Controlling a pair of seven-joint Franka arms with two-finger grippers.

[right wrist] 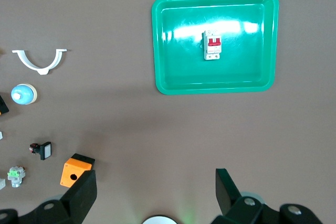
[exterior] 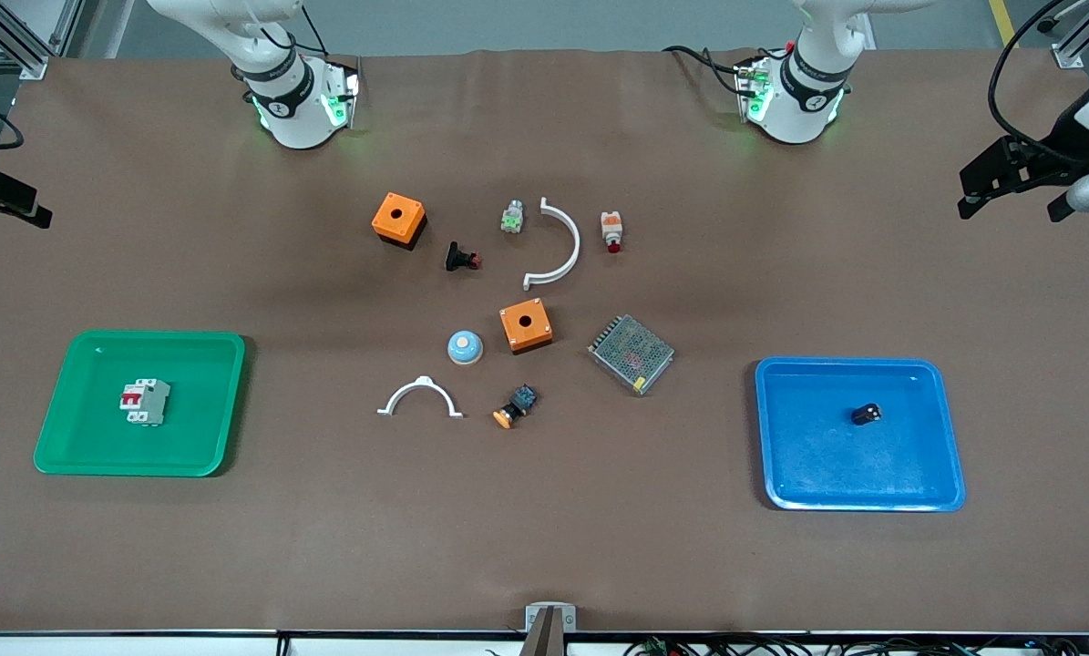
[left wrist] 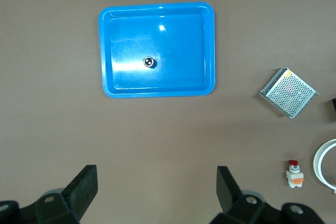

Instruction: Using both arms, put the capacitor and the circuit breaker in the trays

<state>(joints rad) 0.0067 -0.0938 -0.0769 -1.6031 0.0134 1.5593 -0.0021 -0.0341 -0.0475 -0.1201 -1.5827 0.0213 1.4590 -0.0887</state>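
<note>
Green tray [exterior: 70,401]: I see it at the right arm's end of the table, with the circuit breaker [exterior: 145,402] lying in it, red lever up.
Right gripper [right wrist: 152,184]: I read its fingers as spread wide, holding nothing, high over bare table between its base and the green tray.
Middle clutter: orange boxes, brackets and buttons, untouched.
Blue tray [exterior: 940,456]: at the left arm's end, with the capacitor [exterior: 867,414] resting inside.
Left gripper [left wrist: 155,184]: fingers apart, empty, high over bare table near the blue tray.
</note>
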